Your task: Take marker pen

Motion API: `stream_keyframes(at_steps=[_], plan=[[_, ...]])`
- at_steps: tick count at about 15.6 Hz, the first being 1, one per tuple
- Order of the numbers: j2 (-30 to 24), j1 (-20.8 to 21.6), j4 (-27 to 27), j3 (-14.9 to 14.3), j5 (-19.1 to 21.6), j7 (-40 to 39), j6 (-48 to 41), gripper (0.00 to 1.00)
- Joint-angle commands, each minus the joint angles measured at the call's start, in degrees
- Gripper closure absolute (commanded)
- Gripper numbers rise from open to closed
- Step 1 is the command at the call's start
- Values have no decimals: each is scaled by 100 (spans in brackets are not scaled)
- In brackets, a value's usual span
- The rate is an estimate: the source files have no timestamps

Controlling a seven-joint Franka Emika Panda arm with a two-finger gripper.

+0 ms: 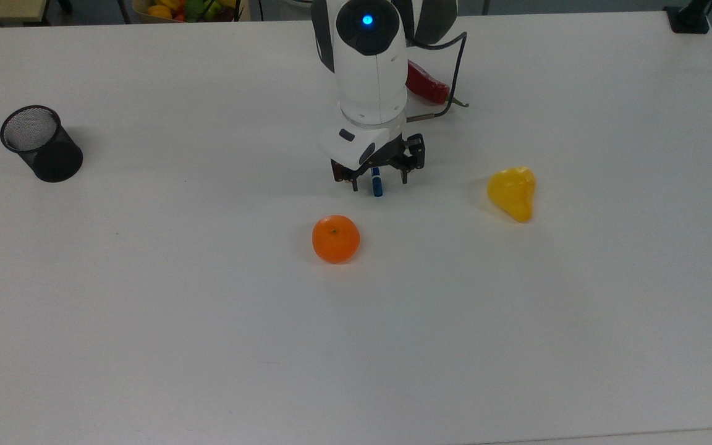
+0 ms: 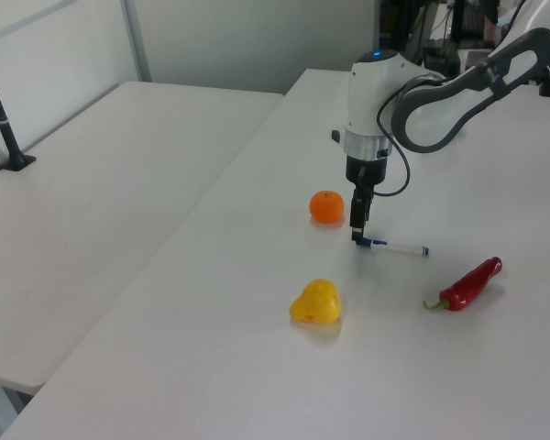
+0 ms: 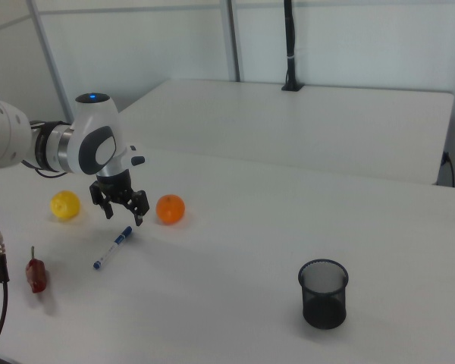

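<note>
The marker pen [image 2: 394, 247] lies flat on the white table, a slim white barrel with a blue cap. In the top view its blue cap [image 1: 377, 184] pokes out from under the arm, between the two spread fingers of my gripper [image 1: 379, 181]. The gripper is open and hangs just above the pen's capped end, holding nothing. The right view shows the pen [image 3: 112, 247] below the gripper [image 3: 124, 218], and the left view has the gripper [image 2: 357, 231] over the pen's left end.
An orange [image 1: 335, 238] sits close in front of the gripper. A yellow pear-shaped fruit [image 1: 512, 192] lies toward the top view's right, a red chilli [image 1: 427, 83] behind the arm, and a black mesh cup [image 1: 41, 143] at the top view's far left.
</note>
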Motion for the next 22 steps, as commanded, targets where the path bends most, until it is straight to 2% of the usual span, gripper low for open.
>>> stream_keyframes(at_steps=[1,6,9,12,16,20,22], plan=[[-363,-11,-89,-42,-88,130,-102,0],[-1110,-161,122,-95,-88,130,-1138,0],[-1584,-345,280,-113,70,130,-1718,0],[-2209,-354,377,-358,351,139,-2535,0],[-2543,-346,824,-701,597,148,-3520,0],[-2808,-135,834,-1070,606,139,-3672,0],[-2764,14,834,-1115,598,87,-3584,0]])
